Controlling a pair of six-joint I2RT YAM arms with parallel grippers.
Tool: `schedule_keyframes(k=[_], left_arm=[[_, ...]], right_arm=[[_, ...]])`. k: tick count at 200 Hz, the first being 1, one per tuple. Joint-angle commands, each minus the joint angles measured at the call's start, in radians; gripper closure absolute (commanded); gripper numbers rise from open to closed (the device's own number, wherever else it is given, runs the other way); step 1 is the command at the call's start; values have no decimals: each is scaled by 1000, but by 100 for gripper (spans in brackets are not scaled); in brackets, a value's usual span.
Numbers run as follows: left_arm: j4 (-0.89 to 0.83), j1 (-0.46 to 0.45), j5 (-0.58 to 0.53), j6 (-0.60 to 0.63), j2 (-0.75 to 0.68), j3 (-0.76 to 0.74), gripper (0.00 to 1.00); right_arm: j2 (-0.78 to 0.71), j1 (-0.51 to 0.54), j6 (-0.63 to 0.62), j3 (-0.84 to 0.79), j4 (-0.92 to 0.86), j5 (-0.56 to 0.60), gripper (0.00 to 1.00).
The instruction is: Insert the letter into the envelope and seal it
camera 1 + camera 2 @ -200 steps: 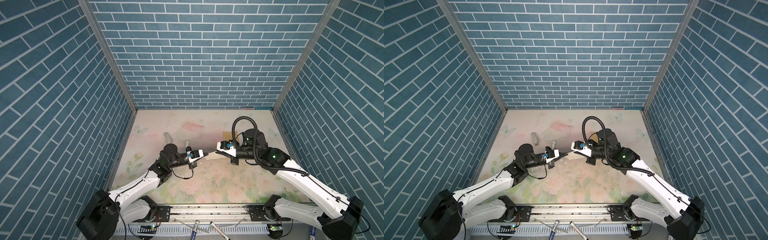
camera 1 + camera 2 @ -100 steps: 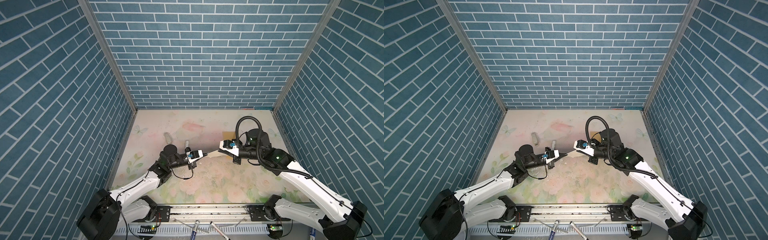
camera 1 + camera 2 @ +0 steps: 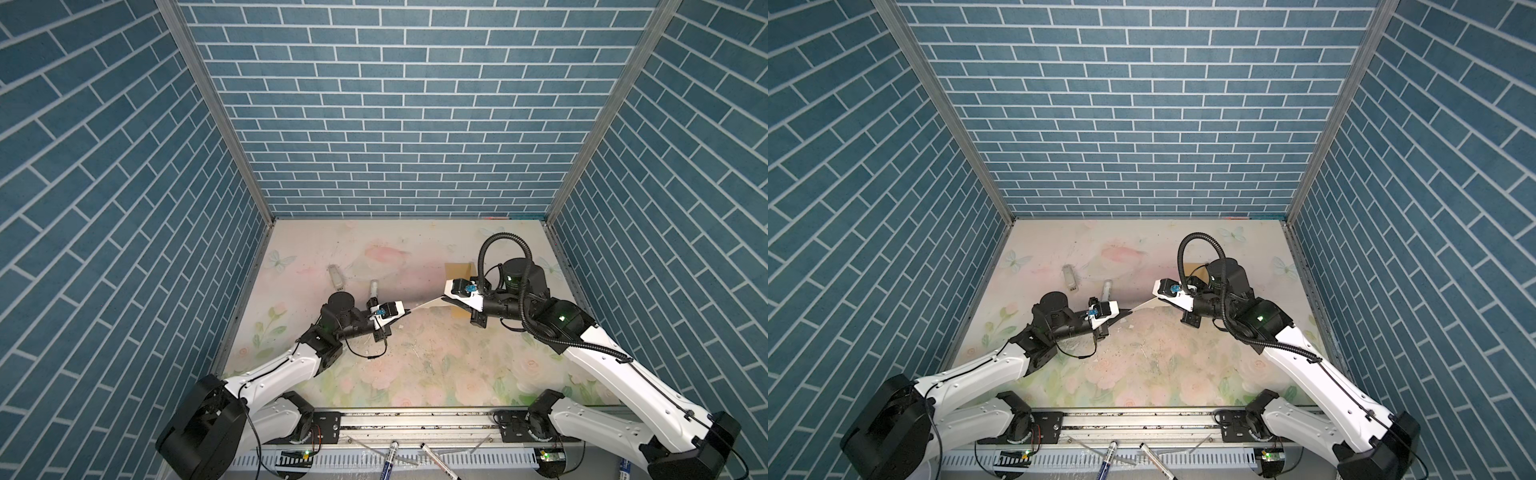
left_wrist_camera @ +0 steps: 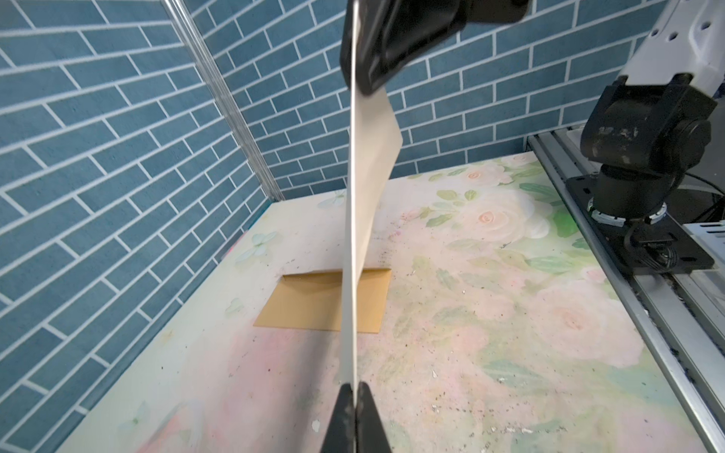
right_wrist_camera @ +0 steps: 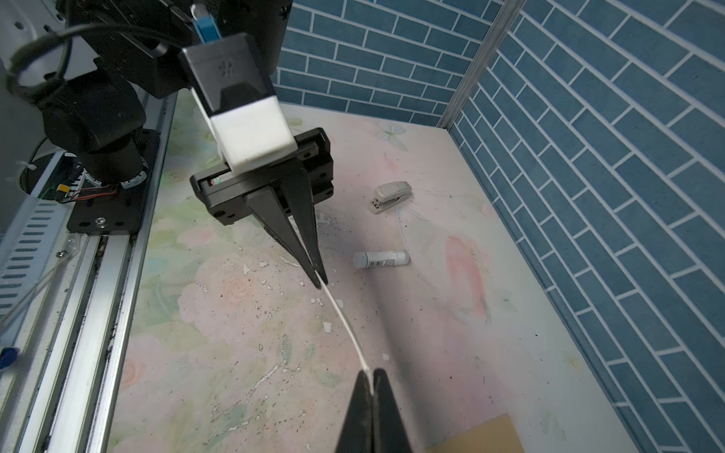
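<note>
**Letter held in the air between two grippers; envelope flat on the table.**
The left gripper is clamped tight on one edge of the letter and the right gripper on the opposite edge. The sheet is clear of the table and bows slightly between the grips. The envelope lies beyond it, near the right arm, not touching it. Judged light, thin and limp: the sheet will sag, and may crease or tear if pulled hard. Grip at the edges only, under mild tension.
</note>
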Motion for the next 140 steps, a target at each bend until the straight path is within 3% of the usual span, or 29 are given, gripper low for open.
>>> schedule_keyframes(k=[1,45,69,111,140], left_arm=[[-73,20,-39,10,15,-33,94],[-12,31,-68,-12,2,-60,93],[29,31,-52,-68,-63,-47,73],[-157,27,14,-59,-204,81,53],[-224,22,71,-43,-202,138,41]], right_arm=[[-37,-14,-25,-9,25,13,100],[-35,-22,-26,-10,13,20,100],[-14,-22,-21,-2,3,-2,100],[52,-22,-19,29,-27,-67,100],[94,-16,-12,42,-18,-121,100]])
